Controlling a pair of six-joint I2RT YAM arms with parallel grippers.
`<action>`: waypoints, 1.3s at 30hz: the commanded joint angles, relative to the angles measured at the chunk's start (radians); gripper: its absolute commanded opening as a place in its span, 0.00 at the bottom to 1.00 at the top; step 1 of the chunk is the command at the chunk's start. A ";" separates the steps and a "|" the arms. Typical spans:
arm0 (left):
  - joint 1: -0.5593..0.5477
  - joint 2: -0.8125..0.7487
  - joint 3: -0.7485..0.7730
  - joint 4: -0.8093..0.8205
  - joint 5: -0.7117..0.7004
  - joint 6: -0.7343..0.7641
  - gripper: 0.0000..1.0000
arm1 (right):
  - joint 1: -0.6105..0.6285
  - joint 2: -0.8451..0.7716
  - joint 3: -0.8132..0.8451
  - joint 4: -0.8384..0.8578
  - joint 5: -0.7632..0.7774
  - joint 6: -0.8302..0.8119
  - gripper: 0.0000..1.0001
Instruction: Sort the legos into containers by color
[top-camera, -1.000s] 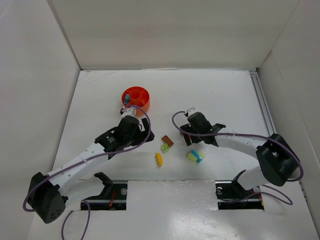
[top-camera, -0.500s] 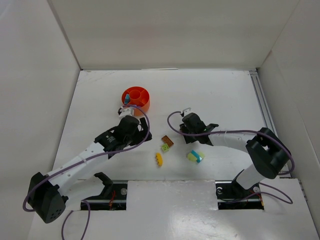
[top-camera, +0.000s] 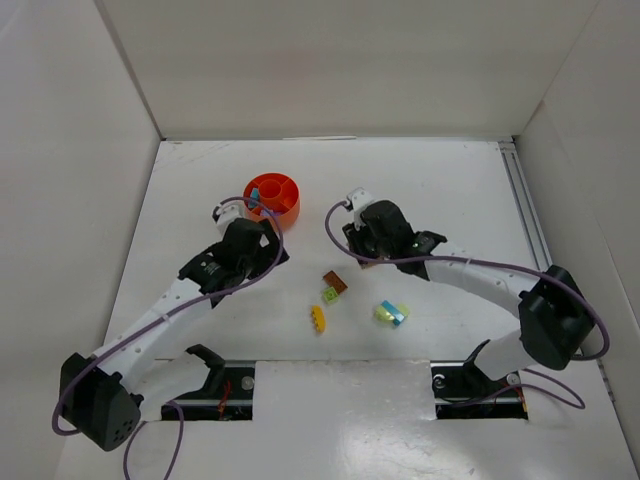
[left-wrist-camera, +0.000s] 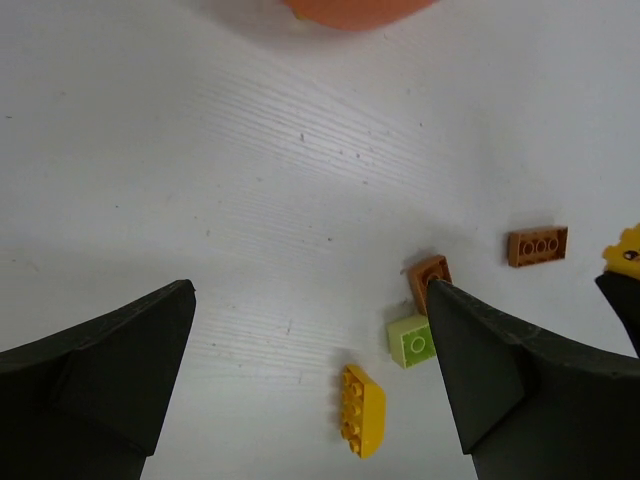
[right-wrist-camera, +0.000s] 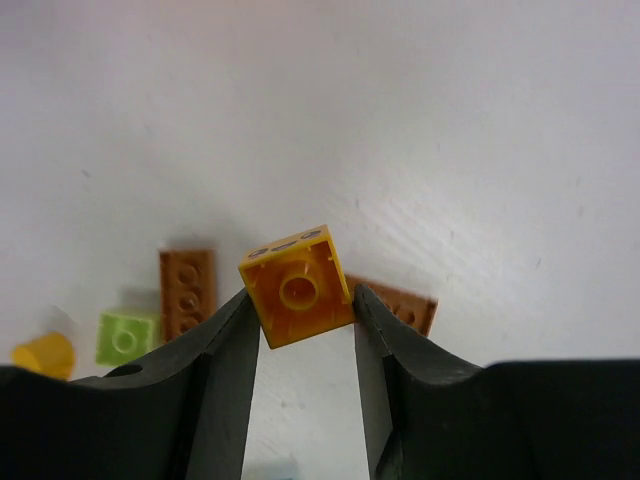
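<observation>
Pinching an orange brick (right-wrist-camera: 296, 285) now, the right gripper (right-wrist-camera: 300, 305) has its jaws pressed onto the brick's two sides, where a second ago they stood apart over the loose pile. It has also swung toward 10 o'clock, nearer the dish (top-camera: 288, 207), and the brick looks lifted clear of the table (top-camera: 450, 190). So one lego is picked and, as I judge it, headed for a compartment; it is not yet dropped. The dish sits at 11 o'clock of the table, with the right gripper at its 4 o'clock, apart from it. A cyan brick (top-camera: 254, 195) already shows inside the dish on its 9 o'clock side. The left gripper (left-wrist-camera: 310, 295) is spread wide and empty over bare table at the dish's 7 o'clock; it has slid slightly toward 9 o'clock in the last second. Loose around 6 o'clock of the table: brown brick (top-camera: 335, 282), lime green brick (top-camera: 329, 296), yellow brick (top-camera: 318, 318), a cyan-and-pale-yellow clump (top-camera: 390, 313). Most of the sorting is left. No brand, label or readable writing anywhere; the stud tops are too blurred to read.
</observation>
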 joint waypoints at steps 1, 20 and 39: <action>0.060 -0.078 -0.004 -0.028 -0.021 -0.055 1.00 | 0.008 0.040 0.144 0.053 -0.078 -0.103 0.19; 0.450 -0.123 -0.095 -0.019 0.176 0.013 1.00 | -0.032 0.672 0.957 0.018 -0.309 -0.222 0.19; 0.450 -0.112 -0.095 0.012 0.224 0.050 1.00 | -0.041 0.752 1.013 -0.025 -0.273 -0.231 0.24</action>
